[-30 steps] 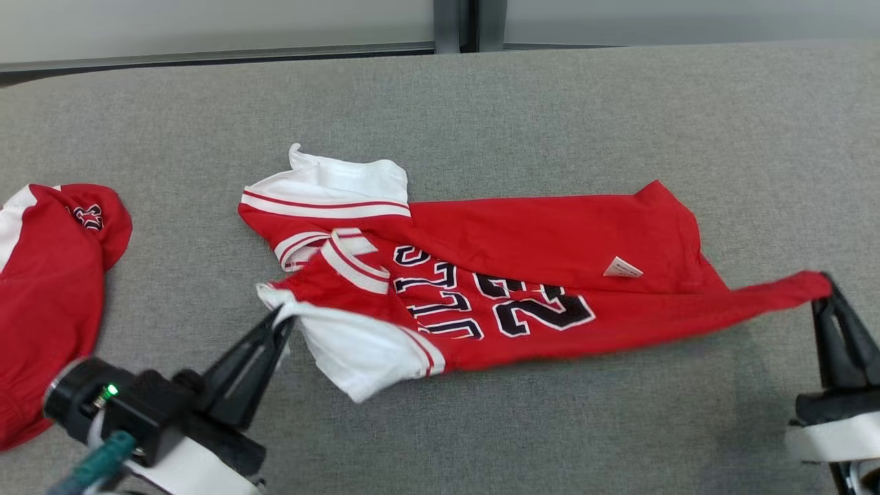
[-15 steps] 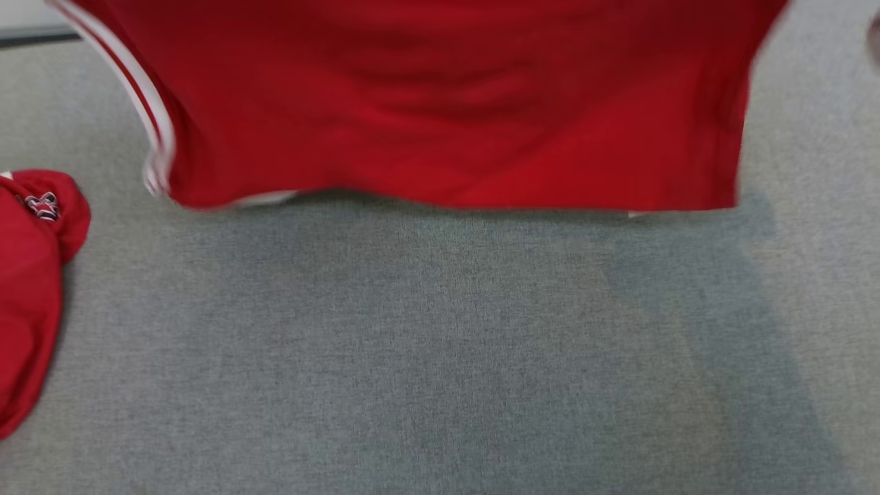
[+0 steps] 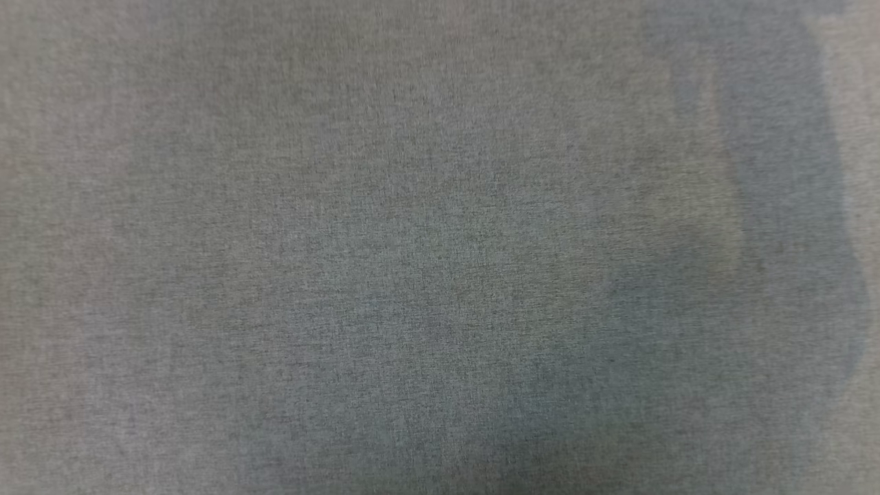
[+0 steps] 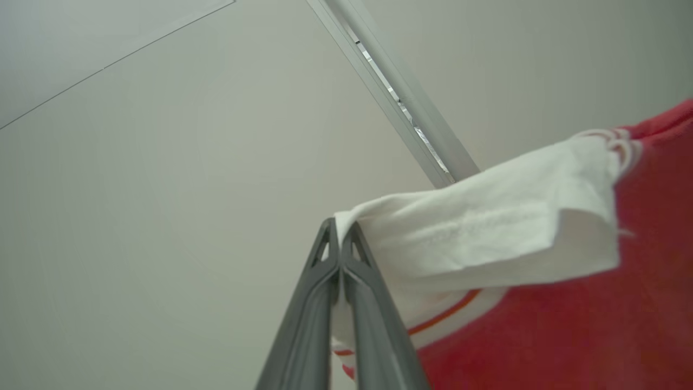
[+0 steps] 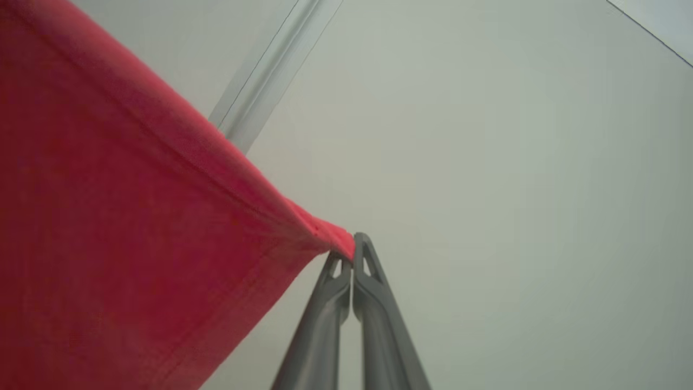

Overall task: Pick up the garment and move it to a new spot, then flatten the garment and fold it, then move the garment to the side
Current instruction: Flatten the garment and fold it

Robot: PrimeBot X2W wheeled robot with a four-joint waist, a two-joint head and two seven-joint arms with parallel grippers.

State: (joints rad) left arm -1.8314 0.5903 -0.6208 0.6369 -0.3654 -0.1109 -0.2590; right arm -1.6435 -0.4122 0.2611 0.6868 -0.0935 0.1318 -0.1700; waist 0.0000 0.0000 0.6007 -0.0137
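Note:
The garment is a red jersey with white, red-striped sleeves. In the left wrist view my left gripper [image 4: 340,230] is shut on the corner of its white sleeve [image 4: 487,227], and the red body [image 4: 595,325] hangs off to the right. In the right wrist view my right gripper [image 5: 352,246] is shut on a red hem corner, with the red cloth [image 5: 108,244] stretched away to the left. Both grippers point up toward a pale wall, holding the garment in the air. The head view looks down on bare grey table cloth [image 3: 426,240] with soft shadows.
A pale wall with a metal strip [image 4: 400,103] stands behind the lifted garment; the same metal strip [image 5: 265,65] runs up the right wrist view. A darker shadow [image 3: 784,172] falls along the right of the grey table.
Both grippers have raised the jersey off the table, spread between them, up past the head view. The head camera has also shifted, so the second red garment at the left has left the picture.

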